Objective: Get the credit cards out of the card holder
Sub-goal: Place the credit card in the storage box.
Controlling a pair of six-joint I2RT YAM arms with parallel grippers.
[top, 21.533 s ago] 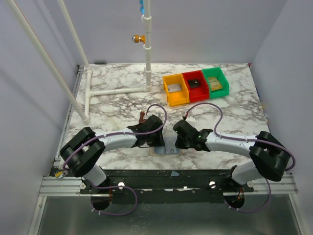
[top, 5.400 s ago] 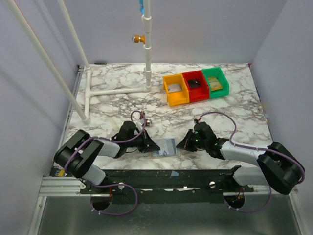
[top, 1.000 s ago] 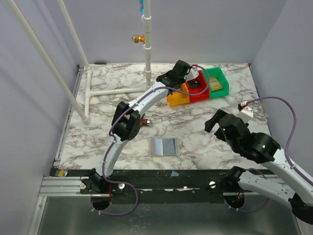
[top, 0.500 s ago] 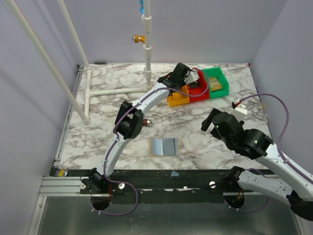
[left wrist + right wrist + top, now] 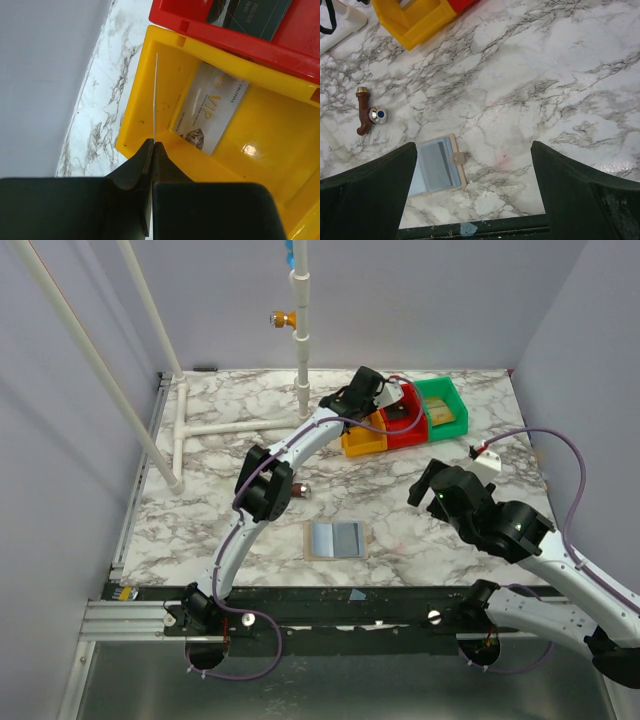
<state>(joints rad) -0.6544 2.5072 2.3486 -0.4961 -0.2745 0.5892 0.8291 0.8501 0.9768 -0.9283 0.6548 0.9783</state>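
Left pincer (image 5: 152,147): closed on a thin pale card (image 5: 155,100), which shows edge-on and stands up from between the fingertips.
Left arm: stretched out to the far side of the surface (image 5: 220,440), with the pincer above the far-left corner of the yellow bin (image 5: 137,110).
Yellow bin: a white and gold card printed "VIP" (image 5: 210,115) lies flat on its floor, apart from the gripped card.
Red bin (image 5: 250,50): touches the yellow one on its right side and holds a dark card (image 5: 250,15).
Green bin (image 5: 461,412): last in the row, beside the red one, with something tan inside that is too small to make out.
Card holder (image 5: 335,539): lies flat on the surface near its front edge, about midway between the two arm bases, well apart from the bins and touched by neither pincer.
Right pincer (image 5: 472,144): jaws spread wide, holding nothing, raised above the surface to the right of the card holder.
Brass fitting (image 5: 369,116): lies on the surface just beyond the card holder, to its left.
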